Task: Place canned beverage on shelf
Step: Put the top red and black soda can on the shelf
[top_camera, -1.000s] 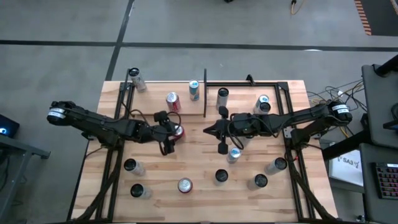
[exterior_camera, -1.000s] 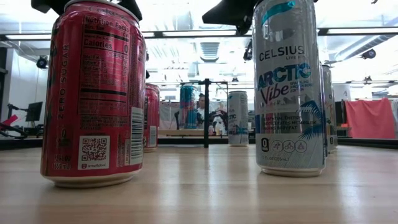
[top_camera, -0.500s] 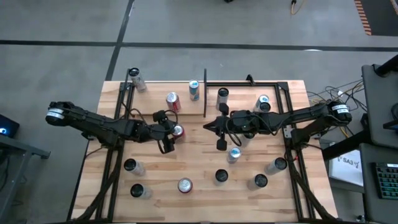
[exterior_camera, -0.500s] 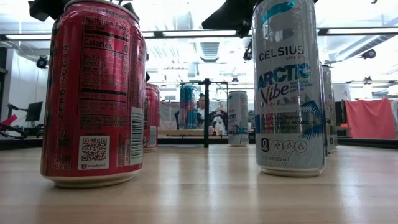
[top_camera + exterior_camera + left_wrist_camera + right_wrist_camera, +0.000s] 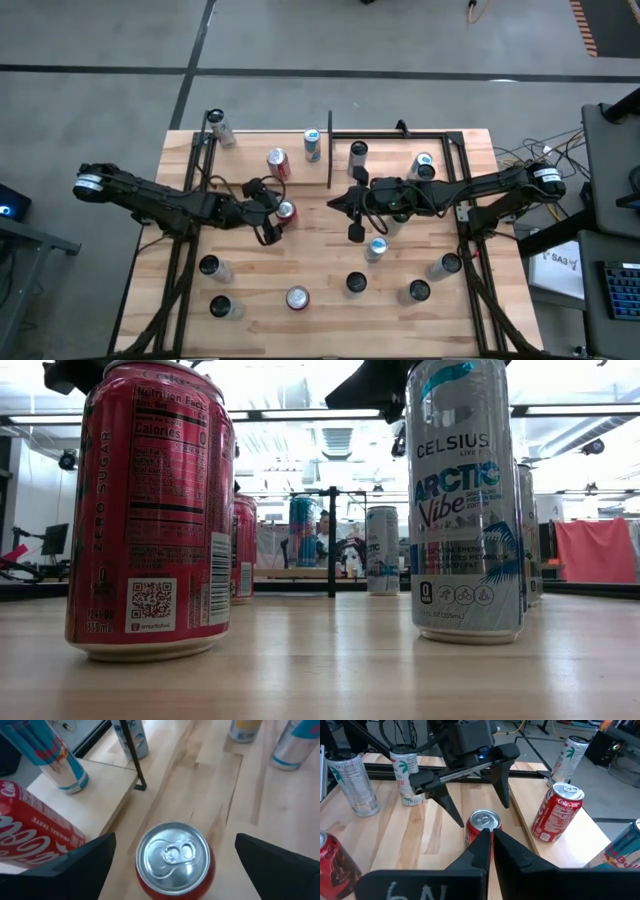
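Observation:
A red can (image 5: 286, 211) stands upright on its base on the table, just near of the shelf (image 5: 240, 158). The shelf is a pale plywood panel with black rods, and a red Coca-Cola can (image 5: 277, 162) and a blue-and-white can (image 5: 312, 144) stand on it. My left gripper (image 5: 277, 214) is open, with one finger on either side of the red can's top (image 5: 172, 854) and a clear gap on both sides. My right gripper (image 5: 490, 839) is shut and empty. It hovers at mid-table (image 5: 334, 206), pointing at the red can from the right.
Several more cans stand on the near half of the table, among them a red one (image 5: 297, 297) and a silver one (image 5: 376, 248). A bare black metal frame (image 5: 400, 134) at the far right encloses other cans (image 5: 422, 165). One can (image 5: 218, 126) stands at the far left corner.
My left gripper has rolled a little about its own pointing line while staying at the red can. The can stands where it was.

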### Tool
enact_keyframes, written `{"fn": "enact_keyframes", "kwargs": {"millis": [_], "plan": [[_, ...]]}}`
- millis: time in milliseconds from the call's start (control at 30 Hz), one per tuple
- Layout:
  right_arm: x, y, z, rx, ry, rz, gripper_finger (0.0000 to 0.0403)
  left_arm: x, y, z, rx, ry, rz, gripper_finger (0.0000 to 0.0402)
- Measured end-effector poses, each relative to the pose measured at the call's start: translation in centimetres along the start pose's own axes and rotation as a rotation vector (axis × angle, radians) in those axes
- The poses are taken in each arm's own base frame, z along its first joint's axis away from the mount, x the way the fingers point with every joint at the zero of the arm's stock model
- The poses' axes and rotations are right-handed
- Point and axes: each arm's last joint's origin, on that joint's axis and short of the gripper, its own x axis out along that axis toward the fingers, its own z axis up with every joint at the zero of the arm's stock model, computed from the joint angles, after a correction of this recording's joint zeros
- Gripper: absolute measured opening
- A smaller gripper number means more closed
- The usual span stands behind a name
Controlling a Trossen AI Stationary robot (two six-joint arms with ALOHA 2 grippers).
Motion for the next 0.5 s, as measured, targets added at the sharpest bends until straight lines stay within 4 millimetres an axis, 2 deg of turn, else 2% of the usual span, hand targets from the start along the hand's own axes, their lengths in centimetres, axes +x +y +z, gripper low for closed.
{"fn": "enact_keyframes", "kwargs": {"millis": [233,500], "plan": [[0.0,0.0,-0.1,-0.006,0.002,0.000,0.0011,0.7,-0.1,-0.6,-0.009,-0.062,-0.012,0.0391],[0.0,0.0,-0.1,-0.016,0.003,0.000,0.0011,1.5,0.2,-2.7,-0.070,-0.071,-0.005,0.0380]]}}
